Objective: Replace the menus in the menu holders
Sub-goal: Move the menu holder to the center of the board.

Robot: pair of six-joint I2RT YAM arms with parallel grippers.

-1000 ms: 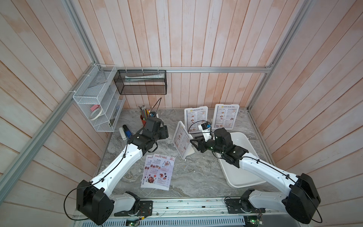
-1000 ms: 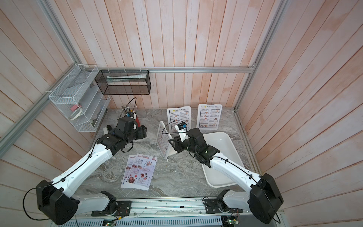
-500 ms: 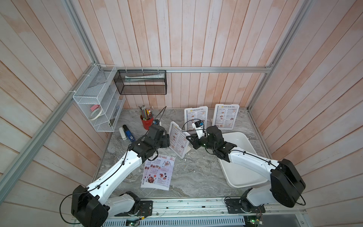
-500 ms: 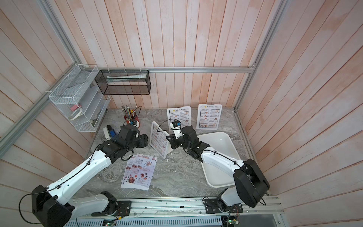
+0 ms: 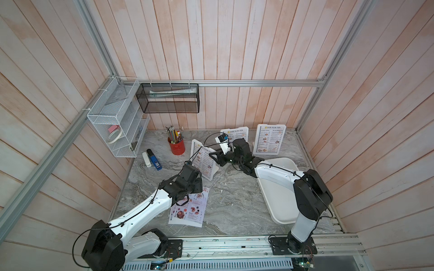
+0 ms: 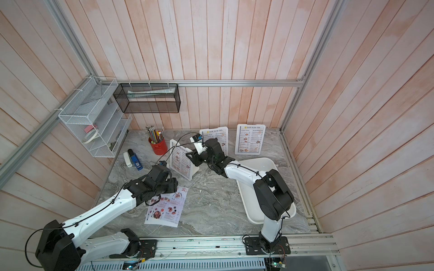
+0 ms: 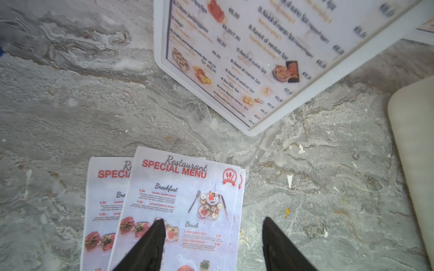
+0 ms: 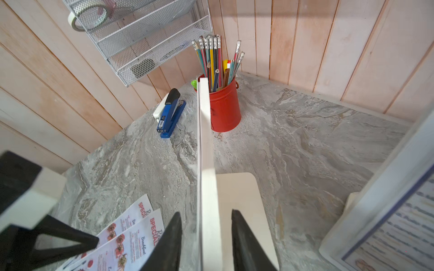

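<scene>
A white menu holder (image 5: 203,162) (image 6: 182,163) with a Dim Sum Inn menu stands turned at mid-table. My right gripper (image 8: 206,212) (image 5: 212,156) is open, its jaws on either side of the holder's top edge (image 8: 206,140) with small gaps. Special Menu sheets (image 7: 183,199) (image 5: 191,211) (image 6: 166,211) lie overlapped flat on the table. My left gripper (image 7: 212,221) (image 5: 196,185) hovers open over their top right part, holding nothing. Two more holders (image 5: 270,142) (image 5: 234,133) with Dim Sum Inn menus stand at the back wall.
A large white tray (image 5: 279,201) (image 6: 263,164) lies on the right under the right arm. A red pencil cup (image 5: 176,147) (image 8: 224,110) and a blue stapler (image 5: 154,159) stand back left. A wire rack (image 5: 115,131) and a black basket (image 5: 169,98) hang on the walls.
My left arm has come from beside the pencil cup toward the front, over the Special Menu sheets. The right gripper and the middle holder have shifted left.
</scene>
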